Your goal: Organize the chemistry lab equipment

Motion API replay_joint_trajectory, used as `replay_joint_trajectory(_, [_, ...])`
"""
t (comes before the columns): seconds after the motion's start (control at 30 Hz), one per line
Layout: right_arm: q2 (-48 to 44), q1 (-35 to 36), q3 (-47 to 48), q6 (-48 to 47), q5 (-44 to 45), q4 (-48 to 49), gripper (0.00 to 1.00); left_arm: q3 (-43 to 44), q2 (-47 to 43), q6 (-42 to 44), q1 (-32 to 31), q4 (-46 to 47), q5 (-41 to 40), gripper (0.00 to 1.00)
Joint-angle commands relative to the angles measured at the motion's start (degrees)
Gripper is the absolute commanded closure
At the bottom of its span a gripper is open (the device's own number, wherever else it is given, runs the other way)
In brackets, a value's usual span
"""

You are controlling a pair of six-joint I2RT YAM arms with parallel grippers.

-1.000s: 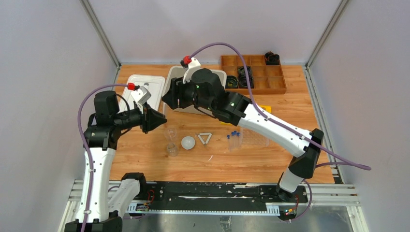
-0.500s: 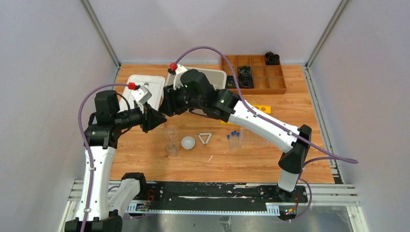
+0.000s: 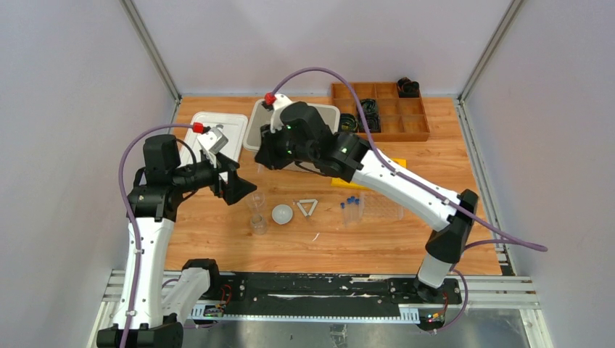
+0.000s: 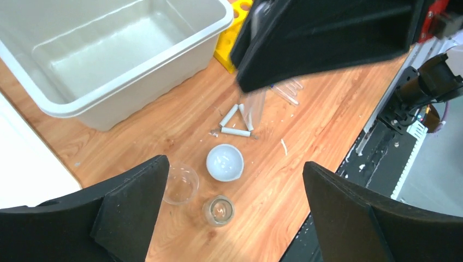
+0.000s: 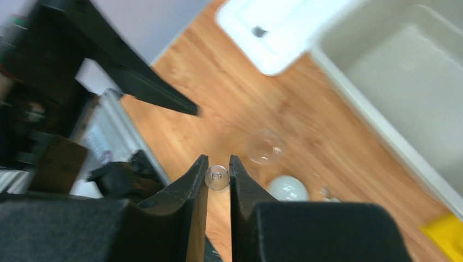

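- Seen from above, my right arm (image 3: 377, 174) covers the fingers of my right pincer (image 5: 218, 161). What they grip is hidden there.
- My right wrist camera is blurry. It shows a small clear glass beaker (image 5: 266, 146), out past the fingertips and a bit to one side.
- In my left wrist camera, the black end of my right arm blocks the top. Something clear and smeary hangs under it, in front of one side of the white triangle frame (image 4: 232, 123). I cannot tell what it is.
- My right pincer has its fingers almost together. They are clamped on a small clear round glass piece (image 5: 217, 177) that touches both fingertips. I cannot tell if it is a tube or something else.
- My left pincer (image 4: 235, 161) has its fingers wide apart, with nothing between them. It hangs above the table and touches nothing.
- Only my left wrist camera shows what lies under that pincer. The white round dish (image 4: 224, 162) sits under the gap. One beaker (image 4: 180, 184) is just beside one finger, and a second beaker (image 4: 218, 210) is near the dish. The triangle frame lies beyond the dish, and a pale plastic tub (image 4: 147, 76) stands farther off.
- The view from above shows the blue-capped clear tubes (image 3: 351, 204). They lie beside my right arm, well apart from both pincers.
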Motion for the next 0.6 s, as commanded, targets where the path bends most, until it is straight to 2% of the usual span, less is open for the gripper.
replay_joint_trajectory(0.0, [-10.53,-4.05,-9.48,-4.14,10.79,-2.72,1.0,0.6,-0.08,-1.04,-0.16,0.56,-2.52,0.0])
replay_joint_trajectory(0.17, [-25.16,-10.63,-30.48,-6.14,23.53,-2.66,1.0,1.42,0.48,-2.34,-0.16,0.39,-6.32,0.0])
replay_joint_trajectory(0.33, [-39.05,-21.22,-47.65,-5.76,29.49,0.9,1.0,1.42,0.37,-2.61,-0.16,-0.58,-7.33,0.0])
replay_joint_trajectory(0.47, [-44.35,-25.24,-56.95,-7.27,34.81,7.66,1.0,2.32,1.3,-1.92,-0.16,-2.43,-9.18,0.0])
replay_joint_trajectory(0.57, [-45.0,-27.18,-61.14,-7.63,37.11,11.87,1.0,3.05,2.57,0.36,-0.16,-4.71,-10.48,0.0])
